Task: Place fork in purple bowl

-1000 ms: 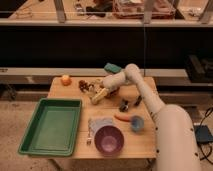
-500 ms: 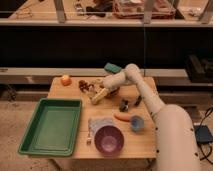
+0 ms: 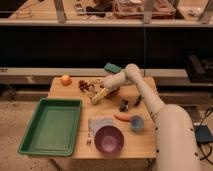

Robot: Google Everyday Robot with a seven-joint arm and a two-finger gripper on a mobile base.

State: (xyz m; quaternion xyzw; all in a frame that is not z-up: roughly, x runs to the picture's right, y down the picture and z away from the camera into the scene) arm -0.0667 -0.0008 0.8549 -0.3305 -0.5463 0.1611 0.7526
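there, gripper (image 3: 98,95) apparently agape over table (image 3: 62,94), fork (image 3: 90,132) just beside purple bowl (image 3: 109,140)

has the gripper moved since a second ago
No. The gripper keeps the same spot at the back of the table, right of the orange and well behind the fork.

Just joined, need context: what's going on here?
The robot's one arm reaches over the wooden table. Its gripper is open above the clutter at the back middle. The small silvery metal fork lies on the table, just left of the round purple plastic bowl, and is not yet picked up. A green plastic tray sits further left.
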